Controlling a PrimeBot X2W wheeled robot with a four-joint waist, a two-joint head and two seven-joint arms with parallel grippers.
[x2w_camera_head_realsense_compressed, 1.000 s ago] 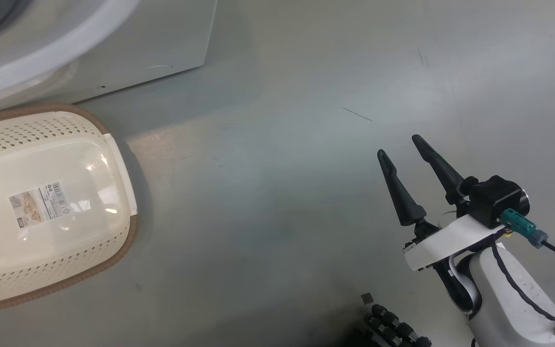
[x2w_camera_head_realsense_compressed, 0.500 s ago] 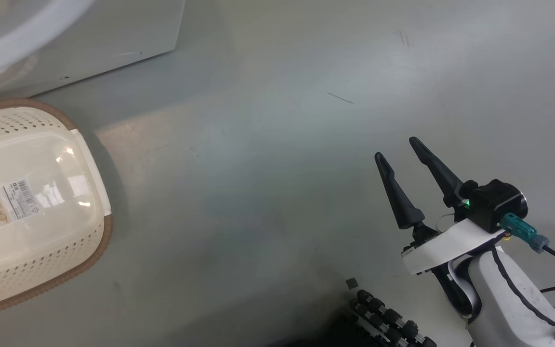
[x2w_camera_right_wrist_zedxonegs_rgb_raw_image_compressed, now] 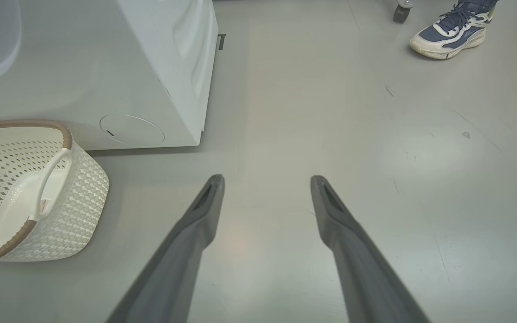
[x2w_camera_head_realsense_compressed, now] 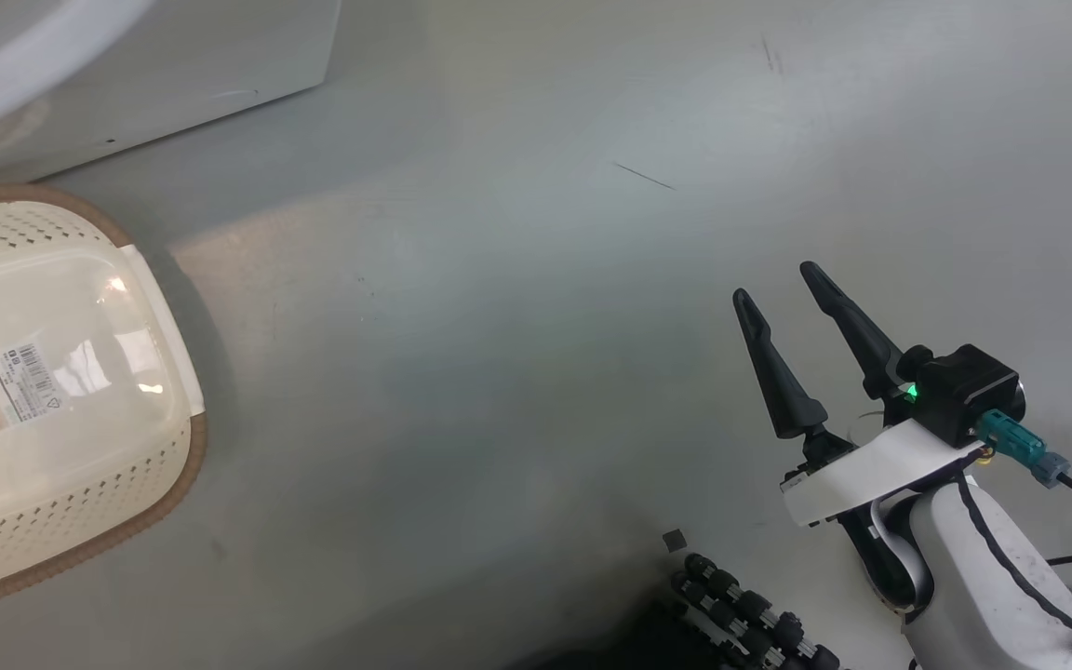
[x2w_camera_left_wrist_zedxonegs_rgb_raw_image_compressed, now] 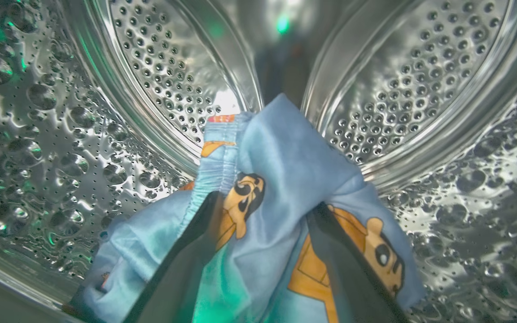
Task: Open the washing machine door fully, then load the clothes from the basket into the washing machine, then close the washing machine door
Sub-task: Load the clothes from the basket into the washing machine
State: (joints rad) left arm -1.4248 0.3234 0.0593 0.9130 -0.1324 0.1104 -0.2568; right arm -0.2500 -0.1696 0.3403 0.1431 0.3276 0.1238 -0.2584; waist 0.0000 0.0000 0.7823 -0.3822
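Now the clothes [x2w_camera_left_wrist_zedxonegs_rgb_raw_image_compressed: 285, 143] bunch between the parted fingers of the left gripper [x2w_camera_left_wrist_zedxonegs_rgb_raw_image_compressed: 265, 204], inside the drum [x2w_camera_left_wrist_zedxonegs_rgb_raw_image_compressed: 397, 67]. Lower right in the head view, the right gripper [x2w_camera_head_realsense_compressed: 776, 283] gapes idle.

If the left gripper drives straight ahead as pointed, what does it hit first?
The bear-print clothes bunched at the left gripper's fingertips; beyond them, probably the perforated steel drum.

There is one small cream-white perforated plastic basket [x2w_camera_head_realsense_compressed: 52, 521] with a brown woven-look rim, one big white front-loading washing machine [x2w_camera_right_wrist_zedxonegs_rgb_raw_image_compressed: 106, 67], and one bundle of light-blue fabric clothes [x2w_camera_left_wrist_zedxonegs_rgb_raw_image_compressed: 281, 170] showing two brown-orange cartoon bear faces. The right gripper [x2w_camera_head_realsense_compressed: 775, 284] and the left gripper [x2w_camera_left_wrist_zedxonegs_rgb_raw_image_compressed: 265, 204] make two, each with two long dark fingers. One navy-and-white sneaker [x2w_camera_right_wrist_zedxonegs_rgb_raw_image_compressed: 449, 31] and one small caster wheel [x2w_camera_right_wrist_zedxonegs_rgb_raw_image_compressed: 401, 11] complete the count.
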